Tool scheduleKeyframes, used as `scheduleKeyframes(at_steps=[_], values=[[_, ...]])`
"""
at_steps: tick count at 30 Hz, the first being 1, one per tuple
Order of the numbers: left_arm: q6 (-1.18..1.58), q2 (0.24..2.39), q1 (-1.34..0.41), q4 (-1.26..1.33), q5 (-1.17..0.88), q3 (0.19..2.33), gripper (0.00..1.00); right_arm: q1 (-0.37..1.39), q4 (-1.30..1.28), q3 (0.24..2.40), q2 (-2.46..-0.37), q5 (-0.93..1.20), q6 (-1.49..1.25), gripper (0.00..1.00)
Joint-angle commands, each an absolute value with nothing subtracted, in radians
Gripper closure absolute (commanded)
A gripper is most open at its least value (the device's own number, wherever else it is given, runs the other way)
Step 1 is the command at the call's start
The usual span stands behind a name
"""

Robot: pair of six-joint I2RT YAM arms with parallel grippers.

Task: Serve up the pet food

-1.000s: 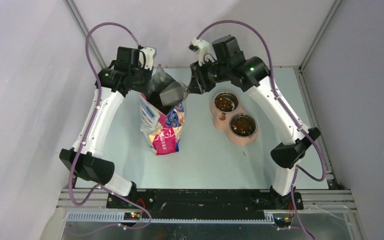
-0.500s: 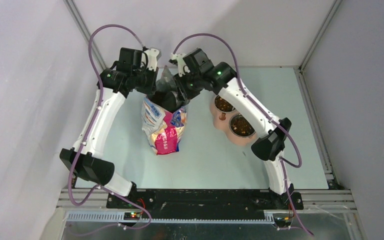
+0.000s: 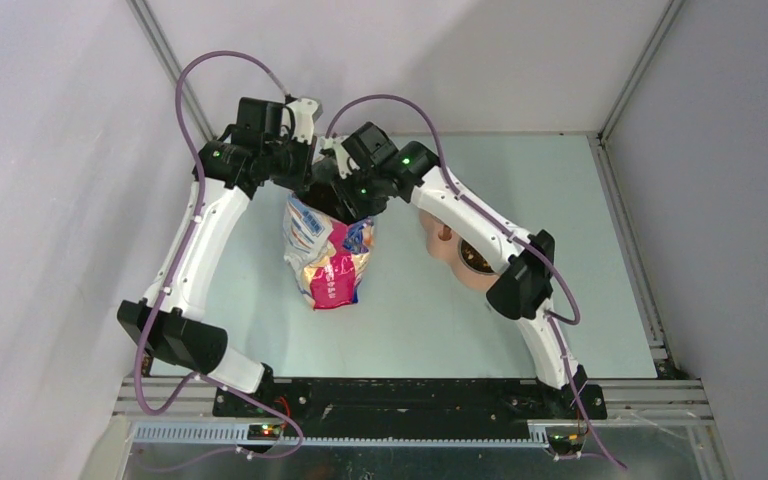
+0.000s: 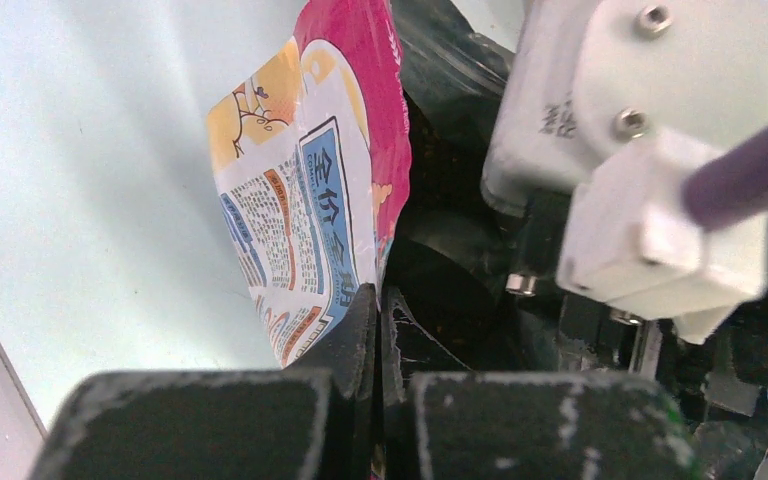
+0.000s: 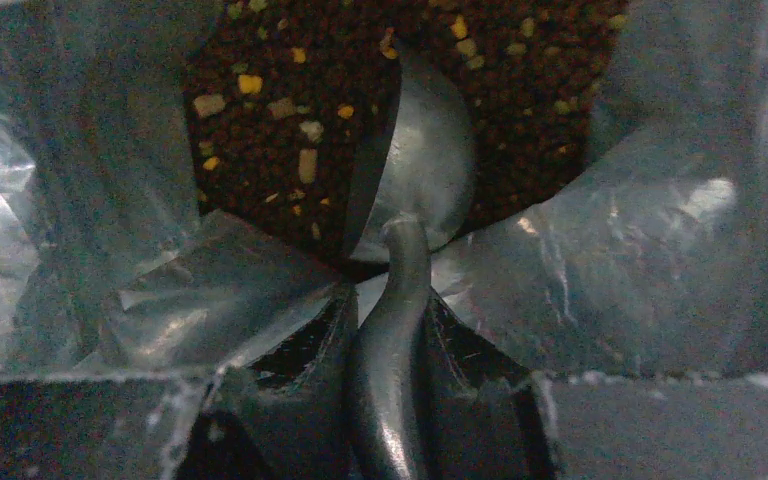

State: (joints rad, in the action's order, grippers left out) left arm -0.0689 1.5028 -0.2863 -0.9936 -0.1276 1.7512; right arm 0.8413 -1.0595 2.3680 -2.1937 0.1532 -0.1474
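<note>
Left gripper and right gripper meet at the mouth of the bag.

The left gripper is pinched tight on the bag's printed rim. The right gripper is closed narrowly on the handle of the metal scoop, whose bowl sits in the pet food deep inside the bag. Foil walls crowd the scoop on both sides. The bowls sit to the right, half under the right arm. Bare table lies in front.

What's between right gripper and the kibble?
The metal scoop: right gripper clamps its handle, its bowl touching the pet food inside the bag. Seen in the right wrist view.
</note>
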Motion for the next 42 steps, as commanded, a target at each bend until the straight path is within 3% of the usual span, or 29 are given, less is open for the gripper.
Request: scheduleKeyframes(at_steps=[1, 10, 26, 42], values=[[-0.058, 1.457, -0.303, -0.967, -0.202, 1.767, 1.00, 0.844, -1.135, 2.336, -2.226, 0.328, -0.186, 1.00], [-0.070, 1.441, -0.302, -0.972, -0.201, 1.769, 1.00, 0.819, -1.114, 2.327, -2.229, 0.650, -0.205, 1.00], [-0.172, 1.462, -0.301, -1.067, -0.208, 1.917, 1.00, 0.681, -1.034, 2.339, -2.080, 0.864, -0.347, 1.00], [-0.263, 1.475, -0.301, -1.232, -0.186, 1.982, 1.00, 0.556, -0.678, 2.173, -1.996, 0.977, -0.669, 1.00]])
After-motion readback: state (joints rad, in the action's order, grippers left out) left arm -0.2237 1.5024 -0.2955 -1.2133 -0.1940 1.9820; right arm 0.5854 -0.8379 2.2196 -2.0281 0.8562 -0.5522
